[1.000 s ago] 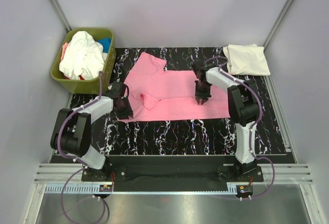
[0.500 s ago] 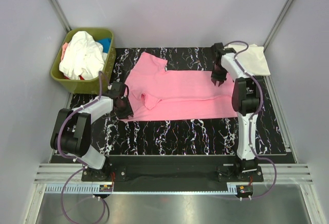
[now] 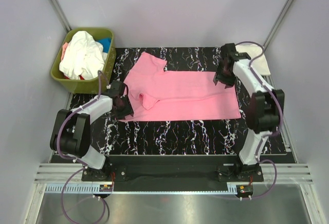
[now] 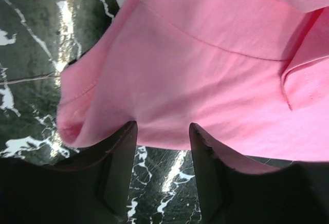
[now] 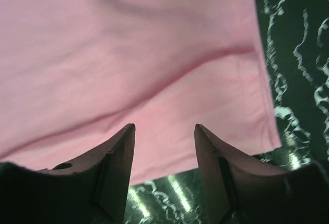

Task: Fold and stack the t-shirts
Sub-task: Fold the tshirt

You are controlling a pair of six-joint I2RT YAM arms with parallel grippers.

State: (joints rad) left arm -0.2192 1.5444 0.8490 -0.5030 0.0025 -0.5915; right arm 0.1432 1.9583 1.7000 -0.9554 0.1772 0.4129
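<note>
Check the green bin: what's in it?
A white shirt heaped on top, blue cloth beside it, a reddish scrap by the bin rim. Anything beneath the heap is covered.

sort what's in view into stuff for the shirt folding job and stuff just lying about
For the job: pink t-shirt, cream t-shirt, white shirt, blue shirt.
Just lying about: olive-green bin, marbled mat.

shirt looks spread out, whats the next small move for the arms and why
Probably lift the left gripper and right gripper clear of the pink t-shirt: their jaws stand apart over its edges, seemingly gripping nothing, and it lies flat. The far sleeve sticks out, likely the next fold.
</note>
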